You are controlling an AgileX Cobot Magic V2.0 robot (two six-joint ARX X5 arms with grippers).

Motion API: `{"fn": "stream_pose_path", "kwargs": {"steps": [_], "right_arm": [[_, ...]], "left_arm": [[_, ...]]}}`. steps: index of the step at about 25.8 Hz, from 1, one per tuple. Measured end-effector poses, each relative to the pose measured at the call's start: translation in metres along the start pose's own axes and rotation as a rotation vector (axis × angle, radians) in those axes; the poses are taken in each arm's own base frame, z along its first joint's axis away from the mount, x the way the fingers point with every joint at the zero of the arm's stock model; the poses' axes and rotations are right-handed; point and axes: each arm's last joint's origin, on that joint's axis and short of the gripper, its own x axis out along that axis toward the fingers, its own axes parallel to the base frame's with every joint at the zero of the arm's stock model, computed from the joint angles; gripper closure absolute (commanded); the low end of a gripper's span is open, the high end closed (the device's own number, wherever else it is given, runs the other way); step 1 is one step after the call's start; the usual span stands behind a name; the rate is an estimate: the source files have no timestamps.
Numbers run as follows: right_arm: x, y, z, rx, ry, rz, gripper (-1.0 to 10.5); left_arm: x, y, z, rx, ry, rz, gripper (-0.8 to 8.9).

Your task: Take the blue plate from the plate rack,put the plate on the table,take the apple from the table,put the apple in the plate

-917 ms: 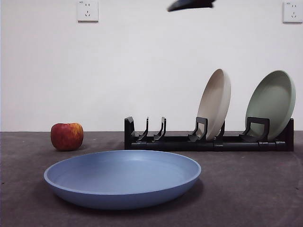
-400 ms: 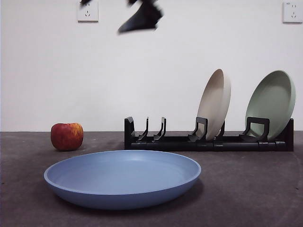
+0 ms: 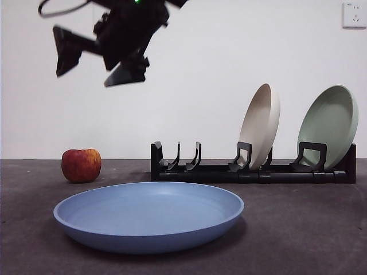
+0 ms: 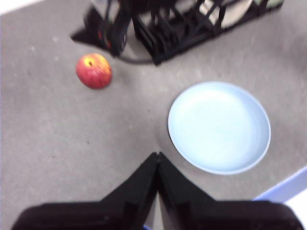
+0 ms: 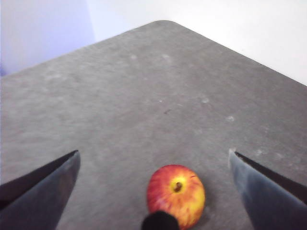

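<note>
The apple (image 3: 81,165) is deep red with yellow-orange streaks, brightest yellow around its stem in the right wrist view; the blue plate (image 3: 148,216) is a plain matte light blue; the worktop (image 3: 298,229) is dark grey, rough and faintly mottled. The plate rack (image 3: 252,169) is black, carrying a beige plate (image 3: 260,126) and a pale green plate (image 3: 328,125); the right gripper (image 3: 94,60) is black against a white wall (image 3: 229,57).

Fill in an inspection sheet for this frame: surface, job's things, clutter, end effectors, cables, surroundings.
Surface: dark grey table, rough.
Job's things: blue plate flat on the table; apple beside it, apart; plate rack behind.
Clutter: beige plate and pale green plate upright in the rack.
End effectors: right end effector open, high above the apple; left end effector shut, holding nothing.
Cables: black loop at the right arm.
Surroundings: white wall, socket.
</note>
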Motion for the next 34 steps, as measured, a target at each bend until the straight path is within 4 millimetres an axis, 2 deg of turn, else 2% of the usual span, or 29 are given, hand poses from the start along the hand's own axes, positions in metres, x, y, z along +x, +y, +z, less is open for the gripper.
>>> {"fn": "stream_pose_path", "kwargs": {"steps": [7, 16, 22, 27, 29, 34], "right_arm": [[0.034, -0.003, -0.021, 0.015, 0.028, -0.024, 0.0], [0.054, 0.001, -0.04, 0.065, 0.055, -0.017, 0.0], [0.065, 0.002, -0.056, 0.095, 0.082, -0.016, 0.0], [0.069, 0.002, -0.055, 0.115, 0.027, -0.018, 0.0], [0.074, 0.002, -0.059, 0.132, 0.016, -0.019, 0.0], [0.093, 0.005, -0.088, 0.17, 0.058, -0.026, 0.0]], "left_arm": [[-0.021, 0.021, -0.012, -0.059, -0.097, 0.044, 8.21], [-0.033, 0.03, -0.022, -0.101, -0.13, 0.005, 8.22], [-0.022, 0.029, -0.034, -0.101, -0.1, 0.049, 8.22], [0.0, 0.03, -0.06, -0.09, -0.046, 0.146, 8.22], [0.0, 0.031, -0.066, -0.096, -0.049, 0.156, 8.22], [-0.007, 0.037, -0.072, -0.118, -0.092, 0.165, 8.22]]}}
